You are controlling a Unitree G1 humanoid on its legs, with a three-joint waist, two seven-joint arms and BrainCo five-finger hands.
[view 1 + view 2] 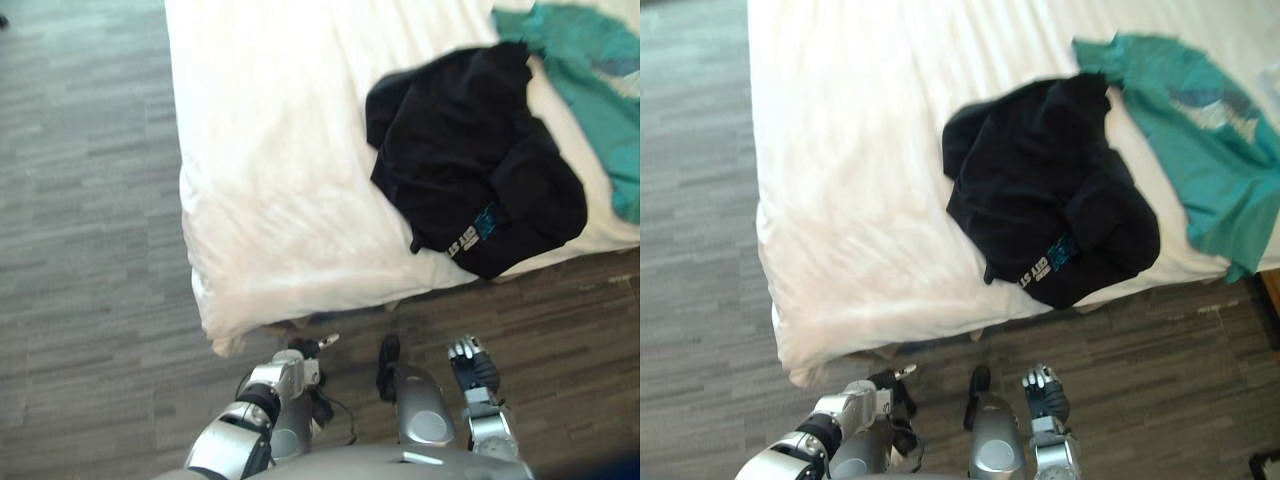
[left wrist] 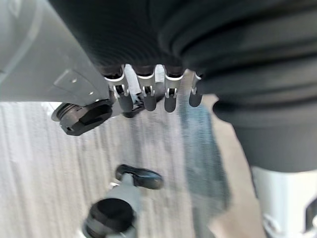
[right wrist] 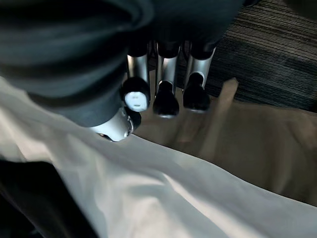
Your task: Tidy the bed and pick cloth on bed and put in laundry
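A white-sheeted bed [image 1: 270, 150] takes up the upper middle of the eye views. A crumpled black garment [image 1: 470, 170] lies near its front right edge, one corner hanging over it. A teal garment [image 1: 1200, 130] lies spread behind and to the right of the black one, touching it. Both hands hang low over the floor in front of the bed, apart from the clothes. My left hand [image 1: 308, 352] is near the bed's front corner, its fingers [image 2: 148, 99] relaxed and holding nothing. My right hand [image 1: 470, 365] is below the black garment, its fingers [image 3: 166, 96] curled over the floor in front of the sheet's edge [image 3: 148, 188].
Grey wood-look floor [image 1: 80, 250] runs along the bed's left side and front. The bed's tan base [image 3: 247, 139] shows under the hanging sheet. The left part of the mattress is bare sheet.
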